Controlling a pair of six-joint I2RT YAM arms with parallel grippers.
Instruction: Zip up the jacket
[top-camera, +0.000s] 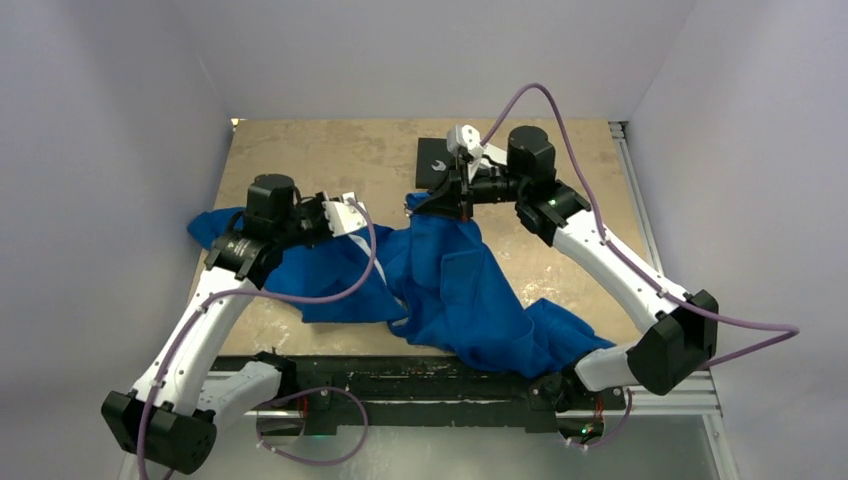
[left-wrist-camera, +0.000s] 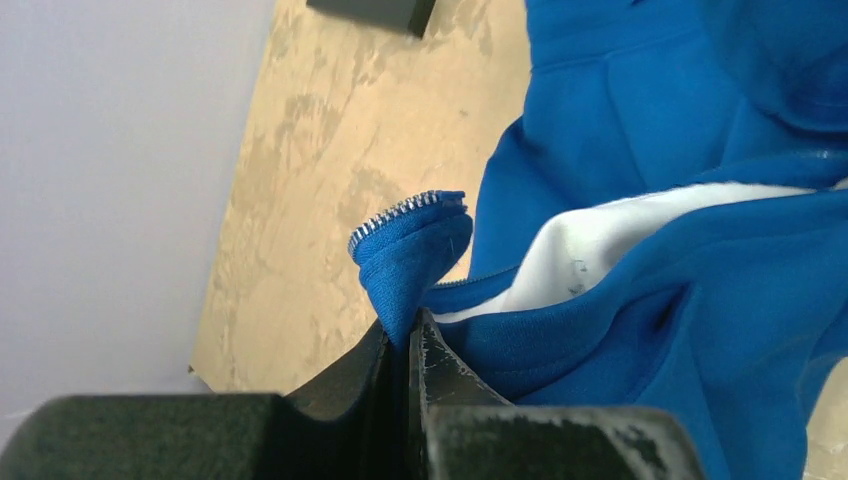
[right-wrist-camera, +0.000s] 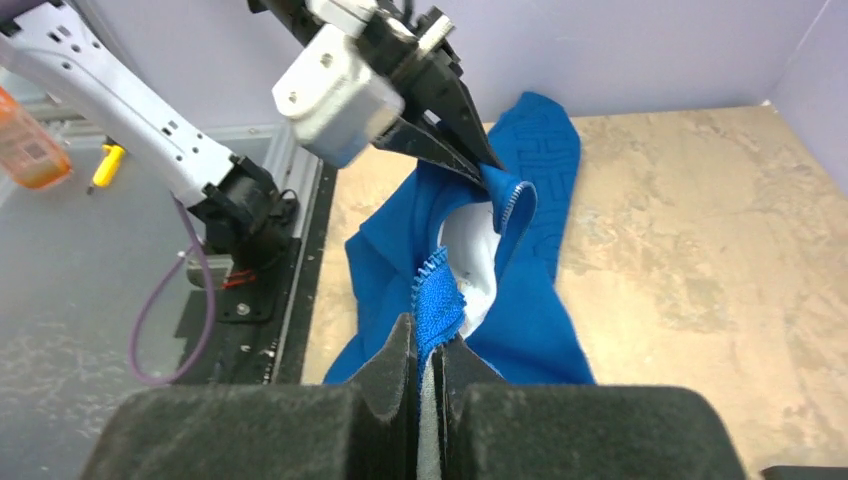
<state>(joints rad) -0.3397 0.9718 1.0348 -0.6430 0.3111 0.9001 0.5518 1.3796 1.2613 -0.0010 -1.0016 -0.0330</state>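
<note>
Two front edges of the jacket (top-camera: 450, 290), crumpled on the table (top-camera: 330, 150) between the arms, are each pinched: the left end effector (left-wrist-camera: 410, 330) is clamped on one zipper-toothed corner (left-wrist-camera: 400, 210), the right end effector (right-wrist-camera: 432, 345) on the other. From the right wrist, the left's corner hangs just beyond, apart; these must meet, I judge, to start the zipper.

No words or numbers can be read. The jacket (right-wrist-camera: 545, 160) has faint marks like letters, too blurry to read.
</note>
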